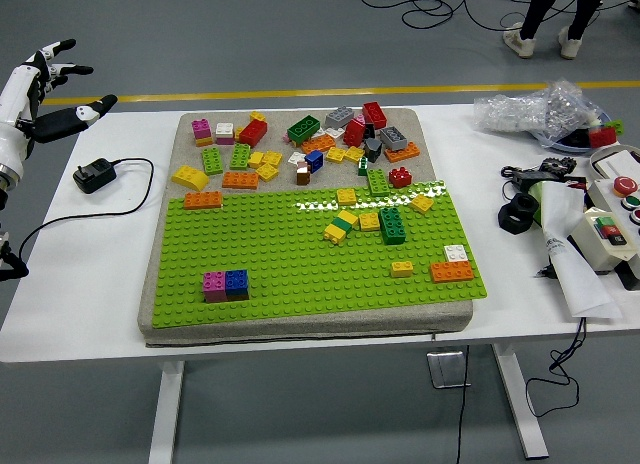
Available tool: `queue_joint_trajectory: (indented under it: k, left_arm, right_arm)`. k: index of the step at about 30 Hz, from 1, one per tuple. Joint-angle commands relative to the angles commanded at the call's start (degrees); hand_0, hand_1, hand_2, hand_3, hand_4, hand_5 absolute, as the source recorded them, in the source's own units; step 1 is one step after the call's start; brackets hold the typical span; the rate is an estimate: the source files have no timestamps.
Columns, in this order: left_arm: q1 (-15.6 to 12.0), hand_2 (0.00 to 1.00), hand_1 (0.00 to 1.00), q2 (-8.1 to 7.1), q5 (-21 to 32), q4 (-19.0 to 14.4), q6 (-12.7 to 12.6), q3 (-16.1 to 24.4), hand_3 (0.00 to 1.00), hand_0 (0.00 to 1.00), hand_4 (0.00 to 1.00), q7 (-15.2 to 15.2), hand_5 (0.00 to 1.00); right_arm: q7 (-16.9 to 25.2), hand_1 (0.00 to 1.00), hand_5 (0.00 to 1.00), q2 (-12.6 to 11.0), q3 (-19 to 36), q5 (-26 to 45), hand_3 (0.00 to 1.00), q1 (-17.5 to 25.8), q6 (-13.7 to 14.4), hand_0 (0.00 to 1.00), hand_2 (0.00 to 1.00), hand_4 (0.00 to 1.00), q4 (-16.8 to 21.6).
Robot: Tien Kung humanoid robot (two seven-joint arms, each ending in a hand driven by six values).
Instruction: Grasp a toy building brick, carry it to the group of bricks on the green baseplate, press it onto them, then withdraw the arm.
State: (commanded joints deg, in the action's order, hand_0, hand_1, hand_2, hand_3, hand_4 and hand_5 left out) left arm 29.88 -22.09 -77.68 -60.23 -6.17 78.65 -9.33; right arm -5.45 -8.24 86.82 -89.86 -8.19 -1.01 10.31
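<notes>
Green baseplate (300, 259) bricks (226, 284), left hand (40, 94) well apart, empty, fingers spread

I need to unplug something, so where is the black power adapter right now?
In the head view, the black power adapter lies on the white table's left side, between the grey mat and the table's left edge.

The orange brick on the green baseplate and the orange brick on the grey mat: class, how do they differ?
The orange brick on the green baseplate sits near the right edge, with a small white brick just behind it. The orange brick on the grey mat lies at the left, in front of a yellow brick. Both are long, flat and studs-up.
</notes>
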Motion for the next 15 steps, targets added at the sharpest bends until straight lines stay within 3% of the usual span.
queue_joint_trajectory:
  k: [2,3,8,9,11,14,15]
  left_arm:
    - [0.2,0.517,0.761,0.02,0.3,0.1,0.2,0.0,0.582,0.627,0.312,0.0,0.002]
    - [0.3,0.503,0.714,0.03,0.3,0.1,0.3,0.0,0.561,0.587,0.241,0.0,0.002]
    - [0.7,0.503,0.714,0.05,1.3,0.5,2.1,-0.1,0.561,0.587,0.241,-0.2,0.002]
    - [0.8,0.559,0.732,0.06,1.5,0.7,2.6,-0.3,0.718,0.569,0.261,-0.4,0.002]
    - [0.9,0.559,0.732,0.07,1.5,0.7,2.8,-0.3,0.718,0.569,0.261,-0.5,0.002]
    - [1.4,0.559,0.732,0.20,1.9,1.7,5.9,-0.4,0.718,0.569,0.261,-1.6,0.002]
    - [1.6,0.793,0.866,0.23,2.0,2.1,7.7,-0.4,0.875,0.761,0.657,-1.8,0.002]
  right_arm:
    - [0.0,0.676,0.683,0.0,0.0,0.2,0.737,-0.1,0.0,0.761,0.718,0.998,0.0]
    - [0.0,0.676,0.683,0.0,0.0,0.2,0.737,-0.1,0.1,0.761,0.718,0.998,0.0]
    - [0.1,0.676,0.683,-0.1,-0.1,0.6,0.737,-0.3,0.2,0.761,0.718,0.998,0.0]
    - [0.1,0.676,0.683,-0.2,-0.1,0.7,0.737,-0.3,0.2,0.761,0.718,0.998,0.0]
    - [0.1,0.676,0.683,-0.2,-0.1,0.7,0.737,-0.4,0.2,0.761,0.718,0.998,0.0]
    - [0.1,0.676,0.683,-0.3,-0.2,1.0,0.737,-0.5,0.2,0.761,0.718,0.998,0.0]
    - [0.1,0.676,0.683,-0.3,-0.2,1.1,0.737,-0.5,0.2,0.761,0.718,0.998,0.0]
